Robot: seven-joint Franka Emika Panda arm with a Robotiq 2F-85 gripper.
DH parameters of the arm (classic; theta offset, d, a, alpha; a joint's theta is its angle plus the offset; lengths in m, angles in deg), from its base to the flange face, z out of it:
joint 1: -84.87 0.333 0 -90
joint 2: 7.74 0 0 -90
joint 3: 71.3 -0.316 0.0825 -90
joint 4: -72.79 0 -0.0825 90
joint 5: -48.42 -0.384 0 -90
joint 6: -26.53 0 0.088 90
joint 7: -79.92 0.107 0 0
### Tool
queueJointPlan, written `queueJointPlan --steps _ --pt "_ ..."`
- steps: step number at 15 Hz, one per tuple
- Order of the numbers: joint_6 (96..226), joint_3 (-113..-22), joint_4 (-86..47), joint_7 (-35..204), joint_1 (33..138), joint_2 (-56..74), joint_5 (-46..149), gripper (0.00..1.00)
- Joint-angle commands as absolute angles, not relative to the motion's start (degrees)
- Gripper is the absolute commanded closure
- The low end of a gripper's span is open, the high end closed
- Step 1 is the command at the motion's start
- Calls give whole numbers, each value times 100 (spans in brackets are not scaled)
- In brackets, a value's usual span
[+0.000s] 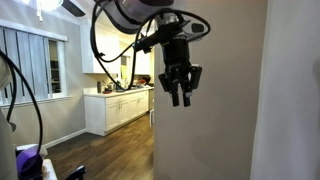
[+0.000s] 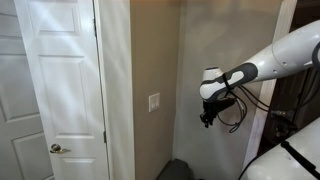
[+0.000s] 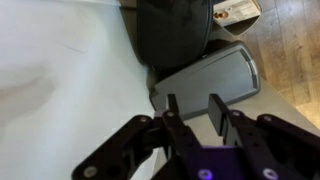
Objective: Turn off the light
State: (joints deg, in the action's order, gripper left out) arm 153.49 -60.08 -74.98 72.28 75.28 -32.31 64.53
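Observation:
A small white wall switch plate [image 2: 154, 102] sits on the beige wall beside the white door. My gripper [image 2: 206, 120] hangs in the air to the right of it, well apart from the wall, fingers pointing down. It also shows in an exterior view [image 1: 180, 97] in front of a beige wall, and in the wrist view [image 3: 196, 112]. Its two fingers stand apart with nothing between them. The switch plate does not show in the wrist view. A lit ceiling lamp is visible.
A white panelled door [image 2: 55, 90] with a knob [image 2: 57, 149] stands beside the switch. A grey lidded bin [image 3: 215, 75] and a dark round object [image 3: 170, 30] lie below the gripper. Lit white kitchen cabinets [image 1: 118, 105] show beyond the wall corner.

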Motion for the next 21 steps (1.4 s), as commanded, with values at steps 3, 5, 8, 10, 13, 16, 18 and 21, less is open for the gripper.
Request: queueJointPlan --steps 3,5,8,10,13,16,18,21 --pt "16391 -6311 -6991 7861 7693 -2173 6114 99" --pt "16616 -6286 -6874 7796 7814 -1968 5621 100" --pt "16817 -6257 -6632 7610 8003 -1691 4642 100" --pt "16926 -6257 -6419 7473 8113 -1564 4043 100" --pt "17227 -6290 -5946 7391 8186 -1234 3469 100" --pt "17361 -6352 -5375 7276 8203 -823 3241 100" --pt "17350 -6422 -5046 7207 8193 -593 3134 100" --pt "17298 -6560 -4568 7099 8145 -253 2935 100"
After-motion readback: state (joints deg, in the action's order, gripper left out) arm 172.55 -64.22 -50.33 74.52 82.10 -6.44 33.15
